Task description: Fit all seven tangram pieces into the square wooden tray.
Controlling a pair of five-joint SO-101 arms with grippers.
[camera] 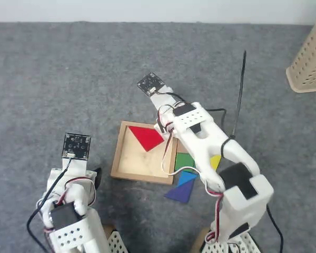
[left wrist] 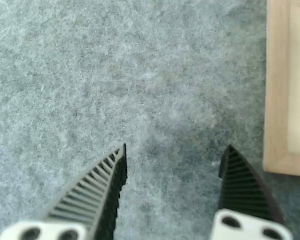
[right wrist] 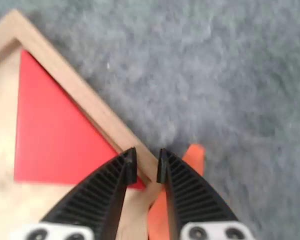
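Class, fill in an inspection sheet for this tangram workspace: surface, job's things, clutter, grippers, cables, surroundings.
Surface: grey carpet, flat.
Job's things: wooden tray holds the red triangle; green piece, yellow piece, blue piece and purple triangle lie outside along one side; orange piece just outside the rim.
Clutter: nothing seen.
Grippers: left gripper open over bare carpet beside the tray; right gripper above the tray's rim, jaws a narrow gap apart.
Cables: black cable across the carpet; thin wires along both arms.
Surroundings: perforated basket at the far corner.
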